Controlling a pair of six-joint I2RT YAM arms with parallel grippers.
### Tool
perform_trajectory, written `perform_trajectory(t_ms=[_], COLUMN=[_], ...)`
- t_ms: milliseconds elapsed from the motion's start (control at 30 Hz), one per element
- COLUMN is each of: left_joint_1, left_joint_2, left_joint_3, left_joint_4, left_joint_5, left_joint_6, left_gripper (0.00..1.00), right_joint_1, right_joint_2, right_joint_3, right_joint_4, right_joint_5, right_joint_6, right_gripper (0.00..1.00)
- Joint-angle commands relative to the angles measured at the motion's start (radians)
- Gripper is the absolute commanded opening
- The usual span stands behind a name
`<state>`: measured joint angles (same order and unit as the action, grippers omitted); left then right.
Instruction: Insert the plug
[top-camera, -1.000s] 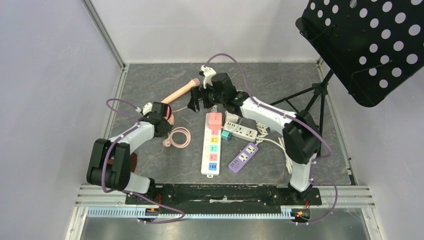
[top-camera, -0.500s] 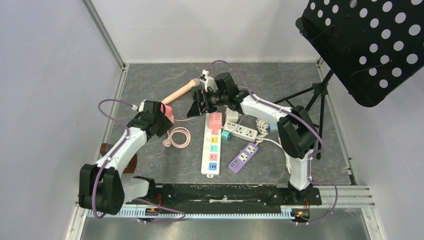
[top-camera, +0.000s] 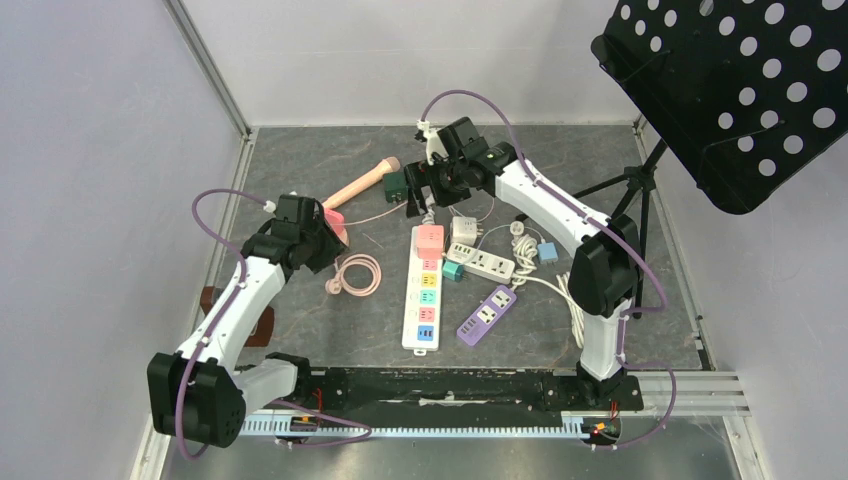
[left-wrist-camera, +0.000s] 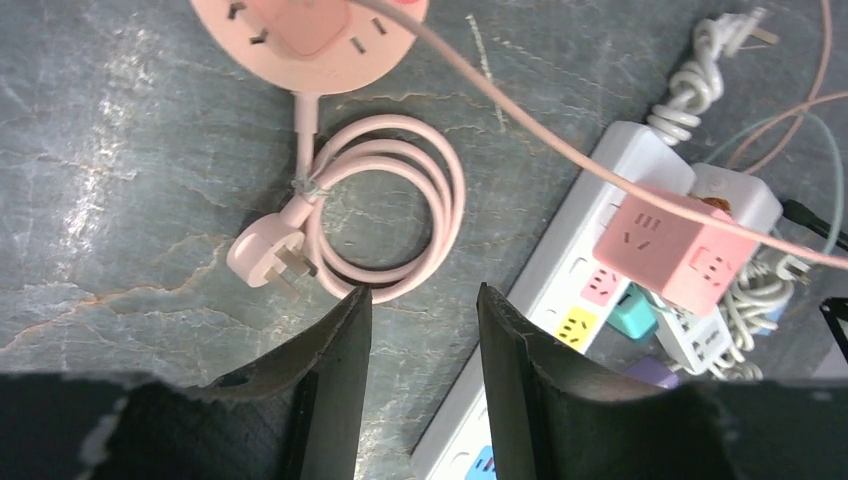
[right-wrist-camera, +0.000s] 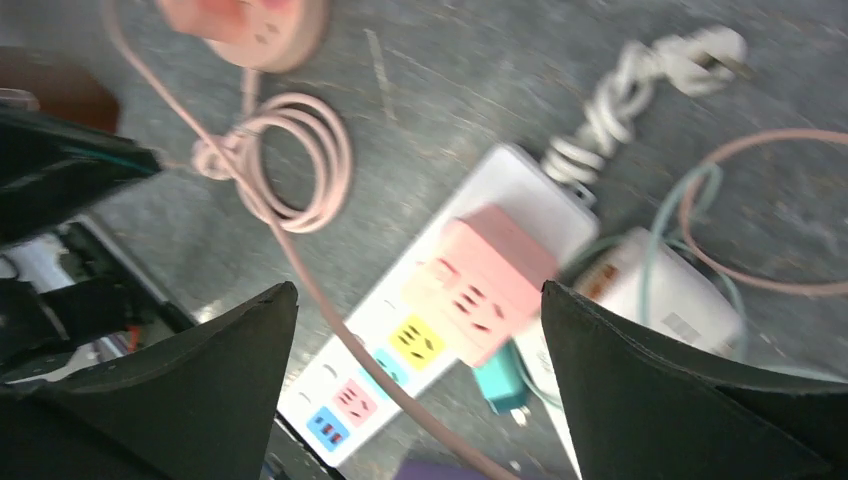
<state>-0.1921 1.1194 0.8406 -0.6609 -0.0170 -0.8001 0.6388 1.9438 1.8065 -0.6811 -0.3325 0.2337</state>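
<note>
Pale walls (top-camera: 100, 150) stand on three sides of a dark grey bench (top-camera: 320, 335) with a stone-like pattern, and a metal rail runs along its near edge. One black music stand (top-camera: 740, 90), full of round holes, hangs over the right far corner on its tripod.

There are two arms. The left gripper (left-wrist-camera: 422, 295) is released: its fingers are apart and only the bench and part of the long white strip show between them. The right gripper (right-wrist-camera: 418, 290) is spread wide, with nothing in it, above the far end of the strips.

I count three power strips: one long white strip (top-camera: 423, 300) with coloured sockets, one short white strip (top-camera: 482, 263) and one purple strip (top-camera: 487, 313), near each other in the middle. One pink wand (top-camera: 360, 182) lies at the far side. One round pink socket (left-wrist-camera: 240, 15) lies just ahead of the left gripper, and its coiled cord (left-wrist-camera: 450, 200) ends in a flat pink plug (left-wrist-camera: 262, 262) on the bench. One pink cube adapter (top-camera: 430, 238) sits on the far end of the long white strip.

The plug (left-wrist-camera: 300, 25) of the thin pink cord seems to sit on the face of the round pink socket; how deep, I cannot tell.
</note>
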Motion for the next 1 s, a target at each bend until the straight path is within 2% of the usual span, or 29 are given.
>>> perform_trajectory(t_ms=[0, 67, 200, 300, 400, 433, 500, 633, 800, 967], left_joint_1=[0.002, 0.002, 0.002, 0.002, 0.002, 0.002, 0.001, -0.004, -0.016, -0.081], left_joint_2=[-0.054, -0.066, -0.028, -0.008, 0.007, 0.023, 0.066, 0.129, 0.133, 0.089], left_joint_3=[0.079, 0.098, 0.174, 0.212, 0.238, 0.241, 0.255, 0.215, 0.151, 0.014], left_joint_4=[0.002, 0.030, 0.074, 0.147, 0.218, 0.257, 0.317, 0.535, 0.590, 0.899], left_joint_5=[0.078, 0.144, 0.282, 0.377, 0.359, 0.370, 0.413, 0.583, 0.666, 0.724], left_joint_6=[0.099, 0.134, 0.167, 0.168, 0.155, 0.151, 0.143, 0.153, 0.257, 0.236], left_gripper=[0.50, 0.51, 0.51, 0.51, 0.52, 0.52, 0.52, 0.49, 0.49, 0.54], right_joint_1=[-0.057, -0.084, -0.116, -0.114, -0.115, -0.115, -0.116, -0.121, -0.138, -0.139], right_joint_2=[-0.026, -0.018, 0.007, -0.034, -0.087, -0.092, -0.081, -0.057, -0.082, -0.097], right_joint_3=[0.019, 0.032, 0.033, -0.064, -0.184, -0.194, -0.166, -0.149, -0.207, -0.230], right_joint_4=[-0.129, -0.131, -0.081, 0.137, 0.431, 0.496, 0.521, 0.615, 0.724, 0.792], right_joint_5=[0.110, 0.028, -0.415, -0.666, -0.745, -0.736, -0.674, -0.622, -0.502, -0.439], right_joint_6=[-0.100, -0.137, -0.176, -0.062, 0.149, 0.213, 0.286, 0.445, 0.644, 0.772], right_gripper=[0.93, 0.93, 0.89, 0.89, 0.91, 0.90, 0.91, 0.89, 0.88, 0.87])
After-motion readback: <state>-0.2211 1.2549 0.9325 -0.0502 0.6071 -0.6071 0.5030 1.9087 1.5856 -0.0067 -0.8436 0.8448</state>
